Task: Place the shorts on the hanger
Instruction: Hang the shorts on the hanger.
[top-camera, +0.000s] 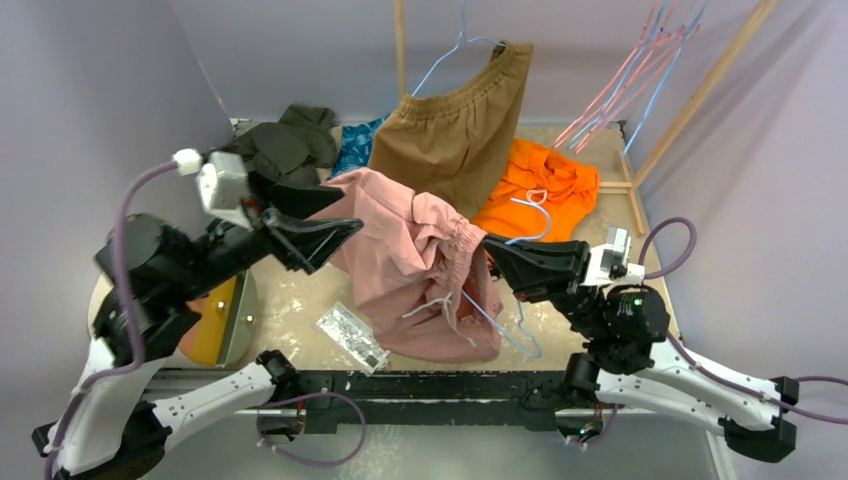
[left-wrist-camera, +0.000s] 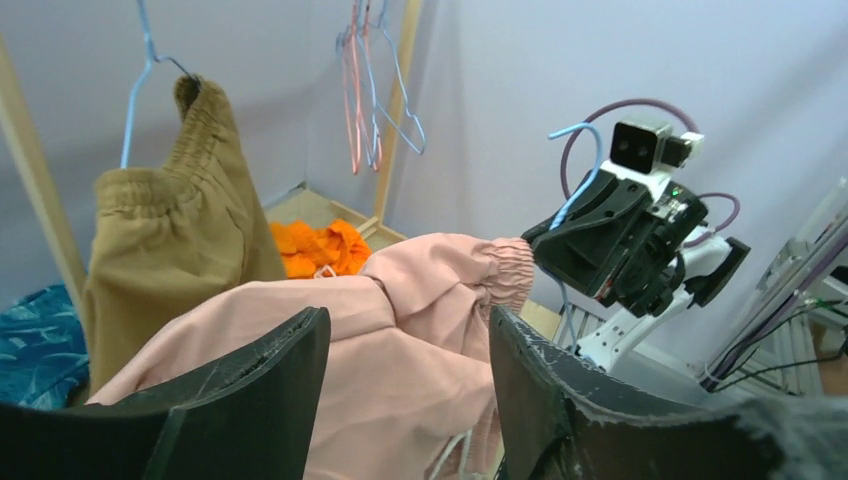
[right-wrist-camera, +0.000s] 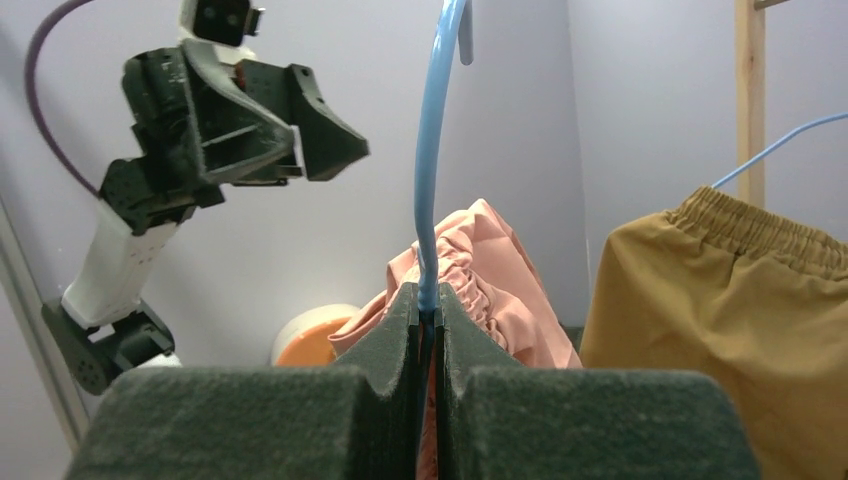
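Tan shorts (top-camera: 455, 130) hung on a wire hanger (top-camera: 440, 55) from a wooden rack (top-camera: 700, 90) at the far middle. An orange garment (top-camera: 545, 185) lay crumpled just right of them. A dark garment (top-camera: 290, 140) and a blue patterned cloth (top-camera: 355, 145) lay at the far left. Pink hangers (top-camera: 620, 85) hung at the far right. A clear packet (top-camera: 352, 335) lay at the near middle, with an orange disc (top-camera: 220, 320) at the near left.

On the tan table (top-camera: 290, 310) lie an orange garment (top-camera: 545, 185) and a clear packet (top-camera: 352, 338).
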